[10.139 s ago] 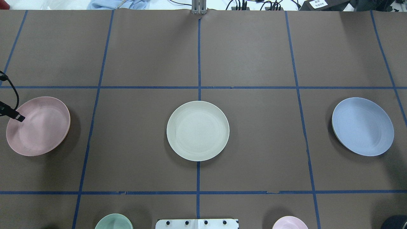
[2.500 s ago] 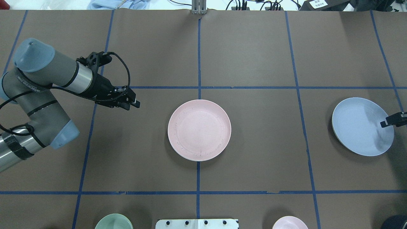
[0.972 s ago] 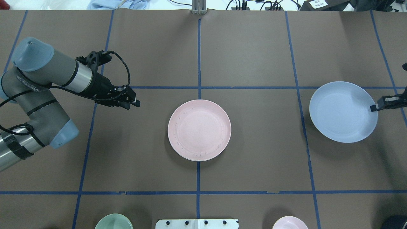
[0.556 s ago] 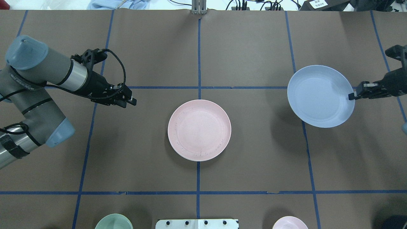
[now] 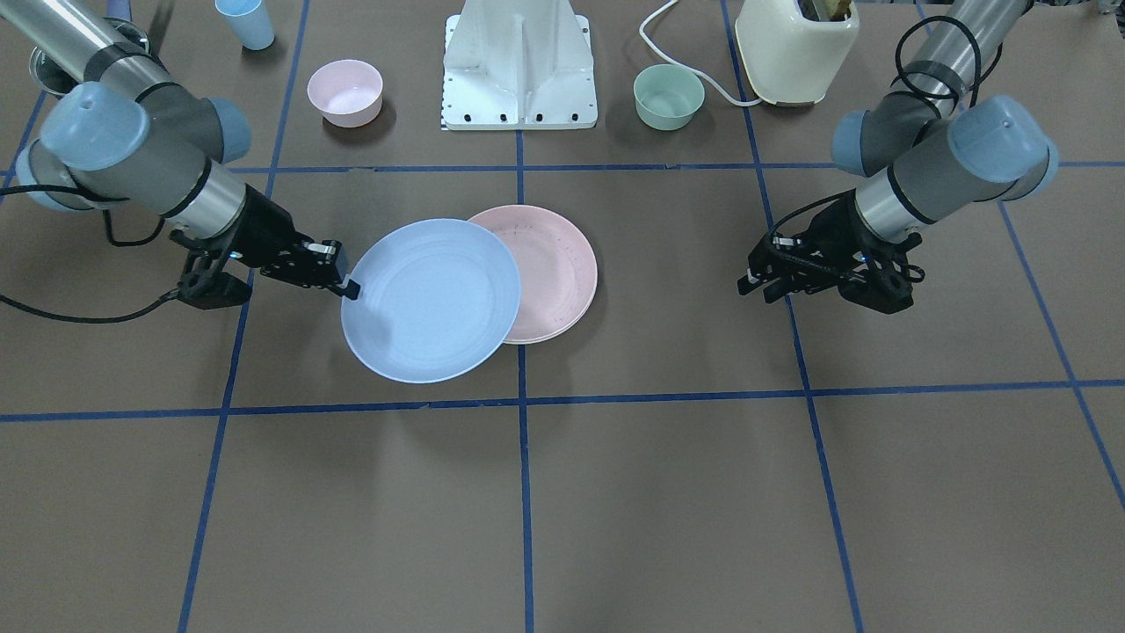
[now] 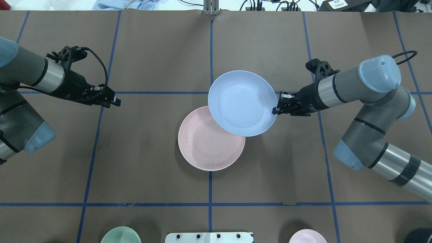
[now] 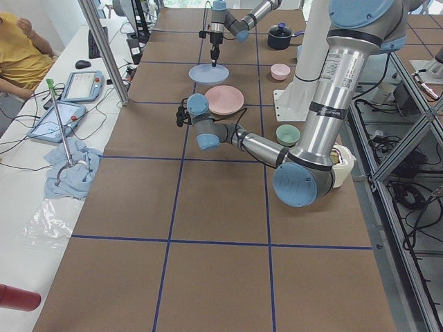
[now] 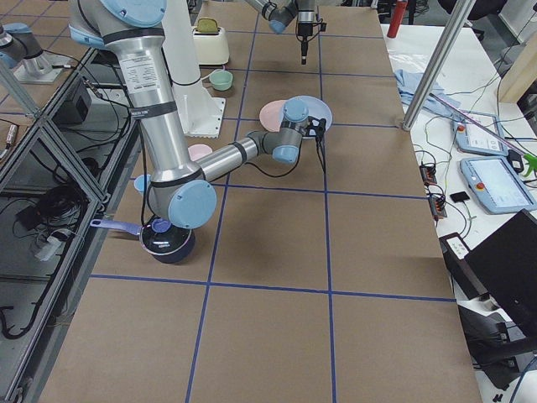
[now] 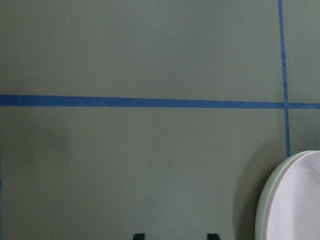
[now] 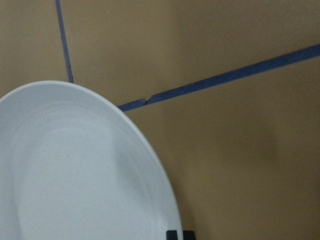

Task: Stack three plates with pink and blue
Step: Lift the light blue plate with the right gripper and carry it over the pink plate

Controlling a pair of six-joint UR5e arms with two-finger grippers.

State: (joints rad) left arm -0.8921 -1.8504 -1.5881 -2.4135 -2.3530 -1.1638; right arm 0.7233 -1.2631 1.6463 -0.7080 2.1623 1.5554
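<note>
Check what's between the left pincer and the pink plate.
Nothing. Between the left pincer and the pink plate there is only bare table, as the overhead view shows; the front-facing view agrees.

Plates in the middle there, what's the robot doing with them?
It is stacking plates. The right gripper holds the blue plate by its rim, lifted and partly over the pink plate. The pink plate lies on a white plate, whose rim just peeks out underneath. The left gripper hangs open and empty off to the side.
</note>
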